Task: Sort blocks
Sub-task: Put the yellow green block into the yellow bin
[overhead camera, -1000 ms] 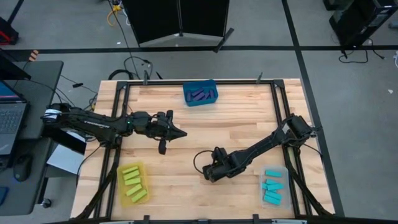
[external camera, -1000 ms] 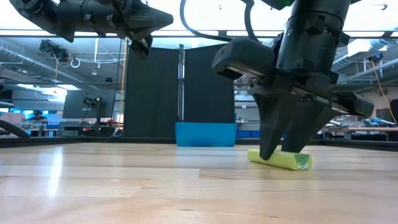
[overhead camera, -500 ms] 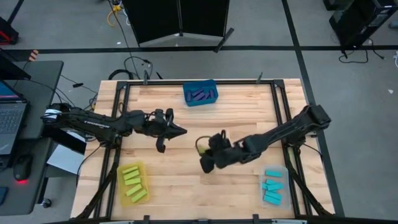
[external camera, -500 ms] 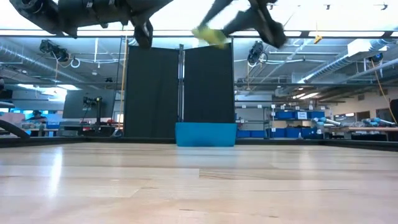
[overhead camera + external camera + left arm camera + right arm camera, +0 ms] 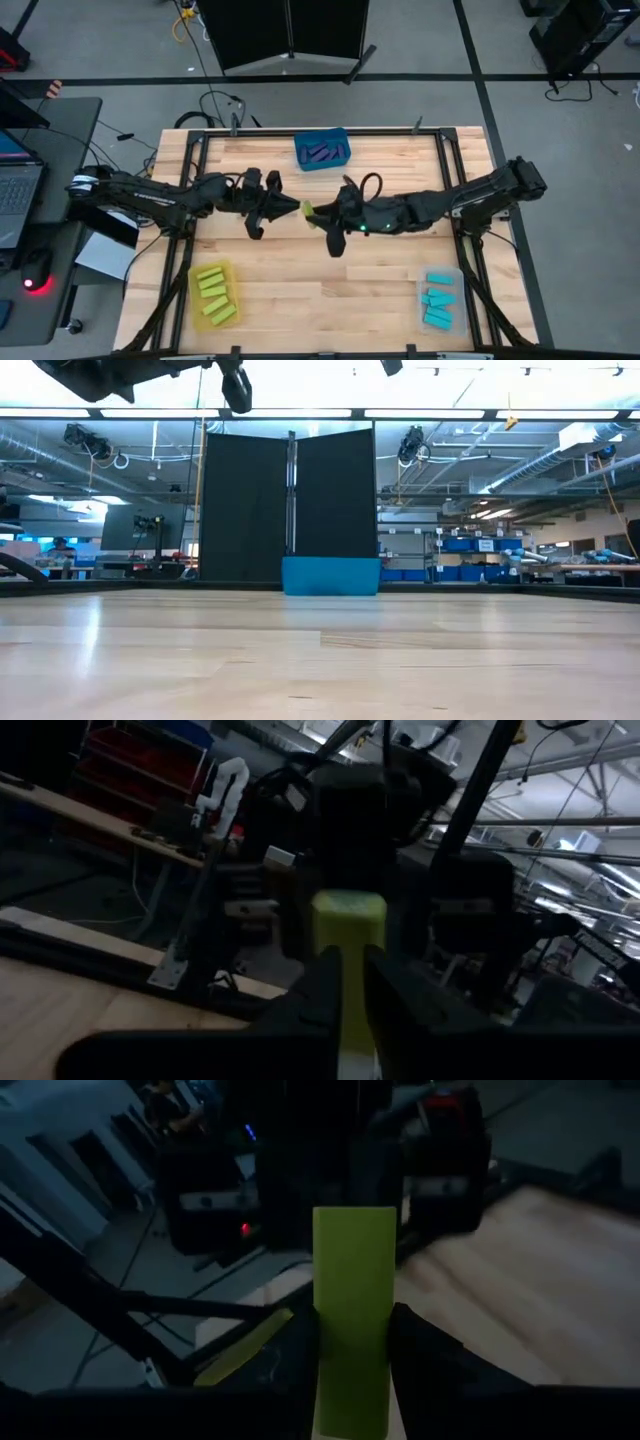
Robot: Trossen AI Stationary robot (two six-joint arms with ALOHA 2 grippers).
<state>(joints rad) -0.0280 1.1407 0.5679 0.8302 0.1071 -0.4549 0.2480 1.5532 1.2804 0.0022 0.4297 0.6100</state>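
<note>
A lime block (image 5: pixel 352 1250) hangs in mid-air over the middle of the table, with my right gripper (image 5: pixel 320 215) shut on it and pointing toward the table's left. One of its long sides faces my left gripper (image 5: pixel 295 210). That gripper points right at it, with a narrow gap between its fingertips (image 5: pixel 350 970). The block's long side (image 5: pixel 347 918) shows just beyond those fingertips. Purple blocks lie in the blue bin (image 5: pixel 322 150), lime ones in the yellow bin (image 5: pixel 213 295), cyan ones in the clear bin (image 5: pixel 438 300). My right gripper pinches the lime block's two long sides (image 5: pixel 328 1342) between its two fingers, near the block's middle. The fingers point across the block's length, about level, coming from the table's right. The block sticks out above and below the fingertips, clear of the table. My left gripper: I cannot tell whether its fingertips touch the block.
The blue bin (image 5: pixel 330 575) stands at the far edge, the yellow bin near left, the clear bin near right. A black frame rail (image 5: pixel 200 170) runs around the tabletop. Bare wood (image 5: pixel 330 290) lies under both grippers.
My right gripper has lifted the lime block off the table, risen high and swung toward the far left to meet my left gripper. It has turned from pointing down to about level. My left gripper has risen a little.
</note>
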